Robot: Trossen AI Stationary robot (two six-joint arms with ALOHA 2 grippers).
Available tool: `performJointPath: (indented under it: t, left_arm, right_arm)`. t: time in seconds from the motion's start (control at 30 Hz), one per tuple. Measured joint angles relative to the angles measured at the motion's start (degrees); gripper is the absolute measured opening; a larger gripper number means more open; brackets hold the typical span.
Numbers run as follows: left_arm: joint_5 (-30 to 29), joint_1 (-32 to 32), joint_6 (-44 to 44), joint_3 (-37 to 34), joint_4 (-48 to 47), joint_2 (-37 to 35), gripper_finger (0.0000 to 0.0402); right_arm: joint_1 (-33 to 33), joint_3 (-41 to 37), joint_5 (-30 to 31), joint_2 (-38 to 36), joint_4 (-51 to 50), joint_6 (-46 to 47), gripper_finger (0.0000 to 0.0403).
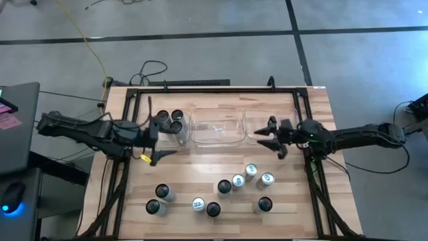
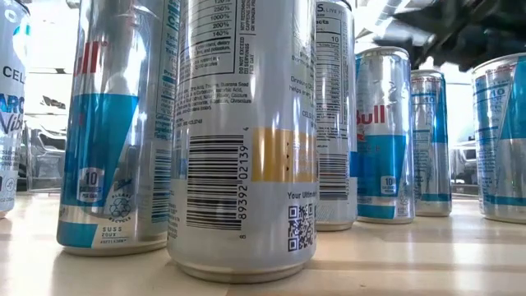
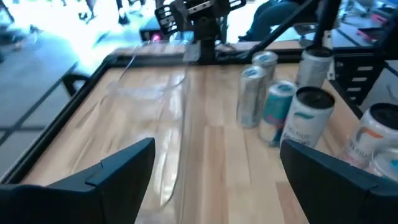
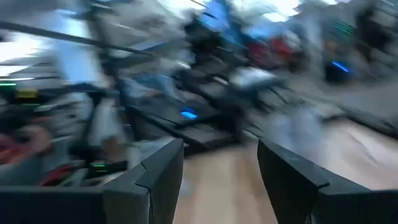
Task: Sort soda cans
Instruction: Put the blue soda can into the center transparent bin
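1. Table: light wood planks with a black frame, seen from above.

2. Bins: three clear plastic bins are set in a row across the far half of the table: left bin, middle bin, right bin.

3. Cans, sorted: three dark-topped cans are clustered at the left bin, touching one another. Whether they stand fully inside its walls cannot be told.

4. Cans, unsorted, dark tops: five are found on the near half of the table. Two are at the near left and, one near the middle, one further in, and one at the near right.

5. Cans, unsorted, light tops: four are counted. One stands near the middle; three are grouped right of centre. All are upright.

6. Left gripper: held over the table's left side, just beside the left bin. Its fingers are spread wide, with nothing between them.

7. Right gripper: held over the right bin's near edge. Its fingers are parted and nothing is grasped.

8. Low view: upright cans are seen close up, the nearest one showing a barcode and a QR code.
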Motion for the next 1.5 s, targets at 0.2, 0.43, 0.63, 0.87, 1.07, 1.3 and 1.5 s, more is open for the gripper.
performJointPath:
  t: [0.2, 0.43, 0.63, 0.87, 1.07, 1.3, 1.5]
  left_arm:
    - [-0.98, -0.98, 3.2, 0.0, 8.82, 7.36, 0.0343]
    - [-2.11, -0.97, 1.62, -0.78, 14.14, 10.03, 0.0343]
    - [-2.07, -0.88, 2.18, -3.21, 18.89, 12.82, 0.0343]
    - [-2.05, -1.87, 0.55, -3.21, 14.4, 13.06, 0.0343]
    - [-2.2, -1.85, 1.86, -3.21, 14.5, 13.05, 0.0343]
    - [-2.66, -1.57, 2.34, -3.21, 16.47, 13.03, 0.0343]
    - [-4.39, -2.7, -2.52, -3.21, 9.53, 13.05, 0.0343]
  right_arm:
    - [4.31, 5.43, -0.88, 0.51, -6.72, -2.3, 0.0228]
    - [4.83, 20.57, -0.76, 5.96, -30.89, -7.86, 0.0228]
    - [6.94, 33.45, -0.84, 9.81, -60.94, -12.38, 0.0228]
    - [14.63, 43.7, -0.95, 12.2, -85.22, -4.94, 0.0228]
    - [19.64, 46.29, 0.04, 12.39, -78.23, -1.43, 0.0228]
    - [17.36, 46.31, 14.27, 19.2, -69.71, -7.08, 0.0228]
    - [15.65, 46.31, 17.4, 23.65, -65.89, -12.43, 0.0228]
